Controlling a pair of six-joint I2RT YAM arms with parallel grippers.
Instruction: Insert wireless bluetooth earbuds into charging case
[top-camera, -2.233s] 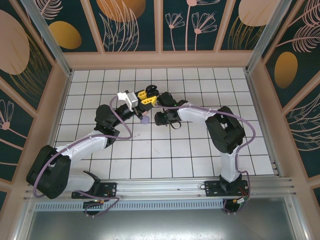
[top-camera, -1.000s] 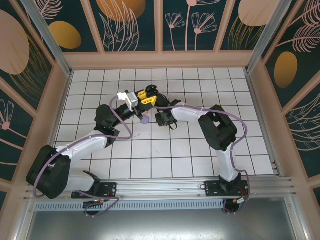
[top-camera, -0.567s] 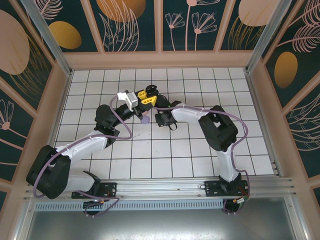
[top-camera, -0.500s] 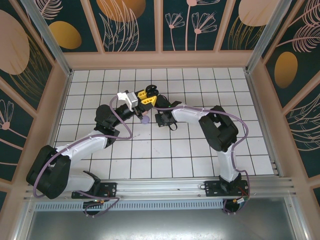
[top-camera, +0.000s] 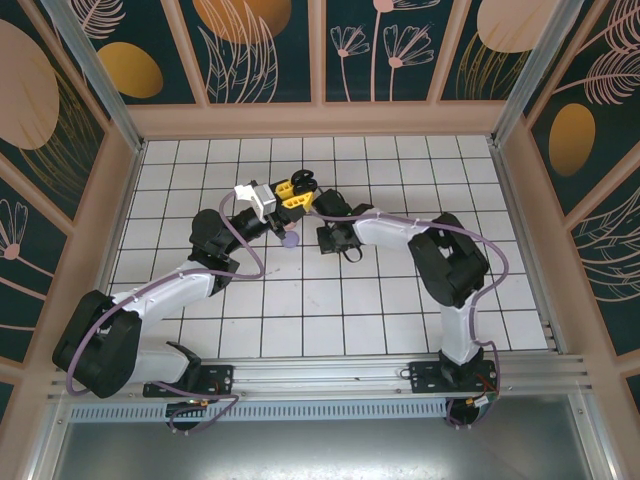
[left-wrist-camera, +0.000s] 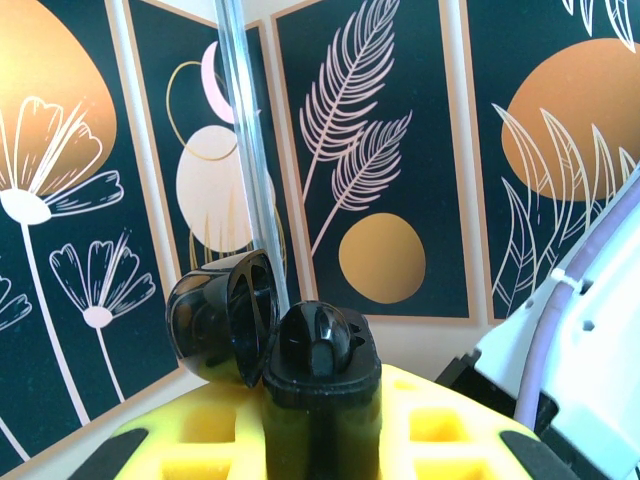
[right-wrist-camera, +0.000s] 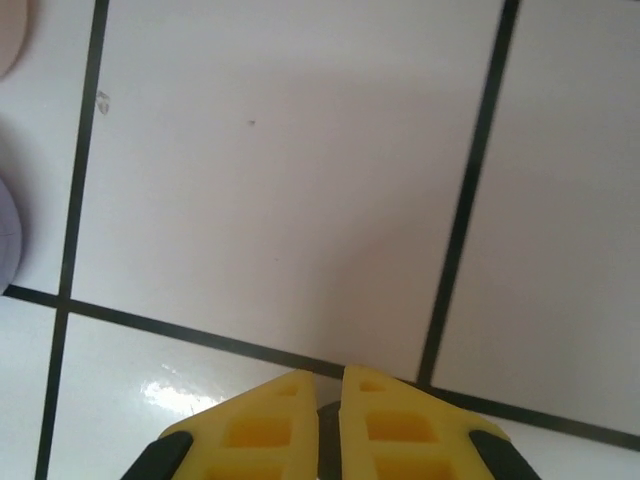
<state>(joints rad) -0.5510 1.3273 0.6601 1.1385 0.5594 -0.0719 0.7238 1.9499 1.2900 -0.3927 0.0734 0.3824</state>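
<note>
The left tool (top-camera: 296, 188) was clamped narrow across the body of the black charging case (left-wrist-camera: 322, 350). It held the case up off the white-tiled worktop (top-camera: 400, 160), with the lid (left-wrist-camera: 222, 315) swung open to one side.

Taking that case as the mark, the right tool (right-wrist-camera: 330, 385) hung just to its near right, low over the tiles and pointing down at them. Its yellow fingers (right-wrist-camera: 260, 420) were drawn almost together. A dark sliver sat in the slit between them; whether that was a black earbud or only shadow could not be told. A lilac disc (top-camera: 289, 240), seemingly another case, lay on the worktop just to the near side of the black case.

By its kind, an earbud would be very light, hard and glossy, so apt to squirt out of a pinch or twist within it. The better hold would be gentle and across the rounded head, leaving the stem free to point down toward its socket. The case itself looked stiff and light, and a grip across its base, clear of the hinge, suited it.
</note>
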